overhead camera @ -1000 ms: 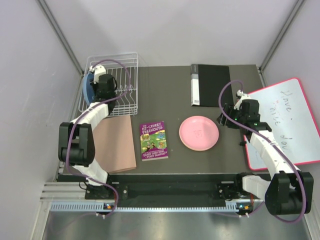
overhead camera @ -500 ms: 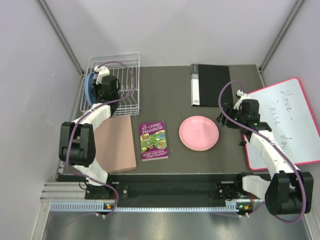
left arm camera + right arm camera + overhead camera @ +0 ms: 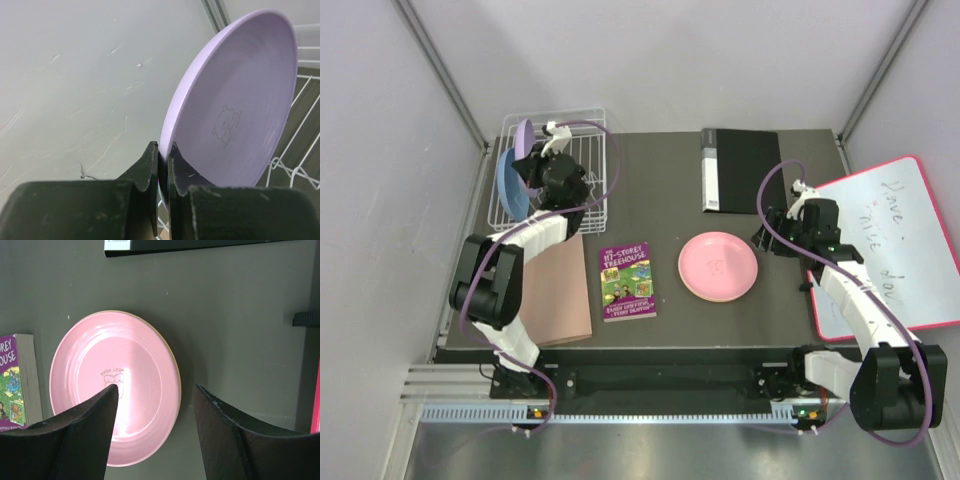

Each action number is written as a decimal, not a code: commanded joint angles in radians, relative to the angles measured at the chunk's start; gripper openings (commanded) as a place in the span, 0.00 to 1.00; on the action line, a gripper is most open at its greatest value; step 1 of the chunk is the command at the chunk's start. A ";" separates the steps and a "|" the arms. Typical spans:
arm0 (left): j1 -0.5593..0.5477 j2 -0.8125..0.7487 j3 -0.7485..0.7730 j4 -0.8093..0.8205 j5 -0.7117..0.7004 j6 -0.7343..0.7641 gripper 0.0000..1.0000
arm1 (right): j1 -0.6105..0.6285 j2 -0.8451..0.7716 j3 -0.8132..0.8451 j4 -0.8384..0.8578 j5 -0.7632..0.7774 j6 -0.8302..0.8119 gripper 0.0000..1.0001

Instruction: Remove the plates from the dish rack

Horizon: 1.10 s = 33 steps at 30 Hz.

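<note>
My left gripper [image 3: 534, 170] [image 3: 162, 148] is shut on the lower rim of the purple plate [image 3: 240, 110], holding it on edge over the white wire dish rack [image 3: 588, 128] [image 3: 300, 100]. In the top view the purple plate's face shows above and below the gripper. The light blue plate [image 3: 508, 186] stands just left of it at the rack's left side. The pink plate [image 3: 718, 266] [image 3: 110, 360] lies flat on the table, with a thin yellow-orange rim [image 3: 176, 371] showing under it. My right gripper [image 3: 767, 236] [image 3: 156, 388] is open and empty above the pink plate's right edge.
A purple book [image 3: 626, 280] lies left of the pink plate, and a tan board [image 3: 555, 285] lies in front of the rack. A black binder [image 3: 740, 168] lies at the back. A pink-framed whiteboard [image 3: 890, 250] lies at the right edge.
My left gripper has moved up at the rack's left side, bringing the purple plate with it. The right arm and the pink plate have not moved.
</note>
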 commanded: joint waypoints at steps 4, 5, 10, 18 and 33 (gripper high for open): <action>-0.079 -0.153 0.123 -0.212 -0.015 -0.099 0.00 | -0.013 -0.053 0.011 0.029 -0.026 -0.006 0.62; -0.111 -0.178 0.145 -0.344 0.041 -0.251 0.00 | -0.011 -0.058 0.009 0.030 -0.034 -0.003 0.62; -0.154 -0.334 0.205 -0.865 0.460 -0.777 0.00 | -0.013 -0.088 0.000 0.078 -0.165 0.031 0.63; -0.206 -0.402 0.011 -0.751 1.010 -1.150 0.00 | -0.007 -0.140 -0.024 0.252 -0.374 0.158 0.75; -0.399 -0.344 -0.015 -0.722 0.989 -1.215 0.00 | 0.019 -0.142 -0.008 0.310 -0.388 0.203 0.77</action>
